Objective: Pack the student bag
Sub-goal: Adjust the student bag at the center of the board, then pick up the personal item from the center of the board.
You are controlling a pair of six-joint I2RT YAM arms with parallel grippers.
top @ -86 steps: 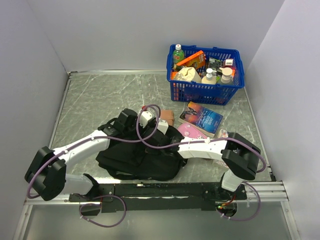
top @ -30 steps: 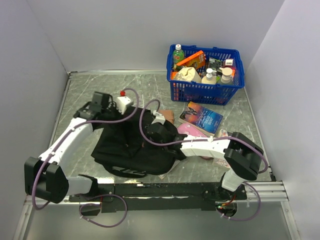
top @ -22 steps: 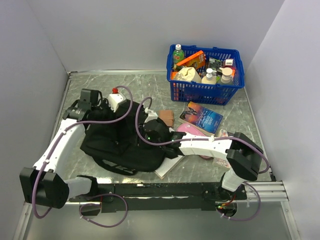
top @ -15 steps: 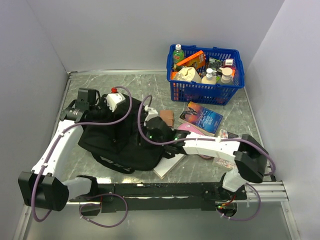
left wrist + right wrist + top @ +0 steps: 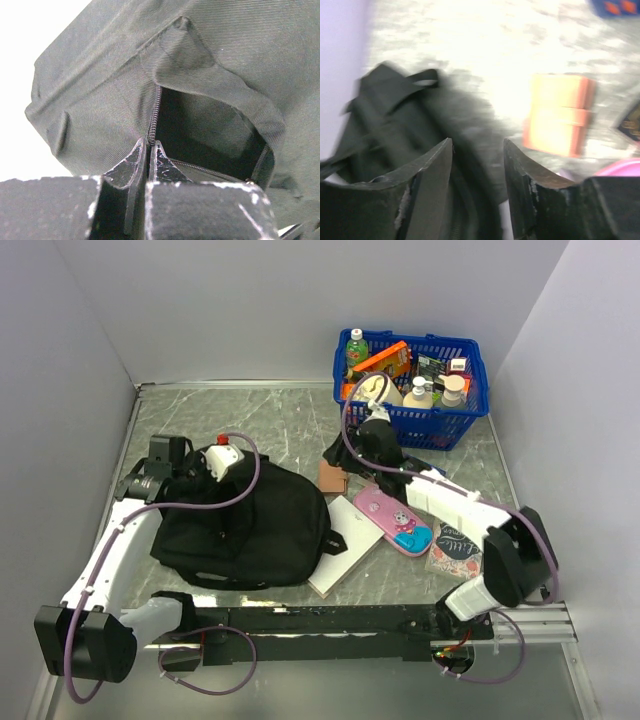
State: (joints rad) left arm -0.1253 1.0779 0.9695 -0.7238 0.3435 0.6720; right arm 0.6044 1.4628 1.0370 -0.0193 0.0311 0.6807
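Note:
The student bag (image 5: 250,530), a soft black backpack, lies at the front left of the table. In the left wrist view its zipped opening (image 5: 200,130) gapes, dark inside. My left gripper (image 5: 212,483) (image 5: 148,146) is shut on the bag's edge, right at the zipper line by the opening. My right gripper (image 5: 352,458) (image 5: 477,142) hangs open and empty above the table. It is up near the back of a brown wallet (image 5: 560,112), not touching it.
A blue basket of groceries (image 5: 410,425) stands at the back right. The brown wallet (image 5: 333,477), a white notebook (image 5: 342,558), a pink pencil case (image 5: 393,521) and a patterned pouch (image 5: 458,542) lie to the right of the bag. Walls enclose the table.
My left gripper has dragged the bag leftward, uncovering the white notebook. My right gripper has let go, opened and swung back right toward the basket.

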